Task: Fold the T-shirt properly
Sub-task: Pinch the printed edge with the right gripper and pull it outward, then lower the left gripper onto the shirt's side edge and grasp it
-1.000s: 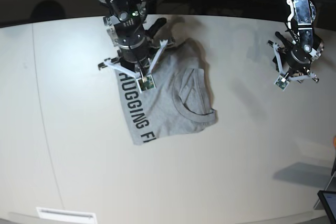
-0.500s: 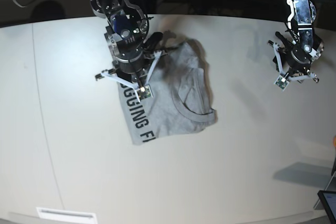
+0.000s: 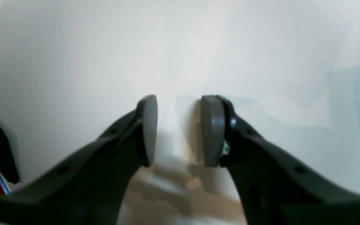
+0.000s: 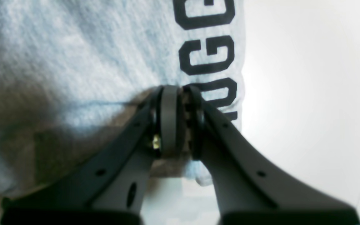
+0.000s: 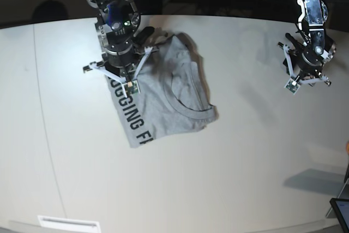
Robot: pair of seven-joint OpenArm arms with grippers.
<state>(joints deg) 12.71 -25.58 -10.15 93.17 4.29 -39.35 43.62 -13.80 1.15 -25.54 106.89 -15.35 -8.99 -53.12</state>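
Grey T-shirt (image 5: pixel 163 99) lay lengthwise upper-left to lower-right, collar lower right; right gripper (image 4: pixel 180 122) clamped its lettered edge, left gripper (image 3: pixel 178 129) apart.

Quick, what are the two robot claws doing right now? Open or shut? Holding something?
Left gripper: open, holding nothing, over the bare table.
Right gripper: shut on the T-shirt, pinching its cloth near the black letters.

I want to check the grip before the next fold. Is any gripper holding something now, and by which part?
The right gripper pinches the T-shirt at its folded edge beside the black lettering. The left gripper is open, holding nothing.
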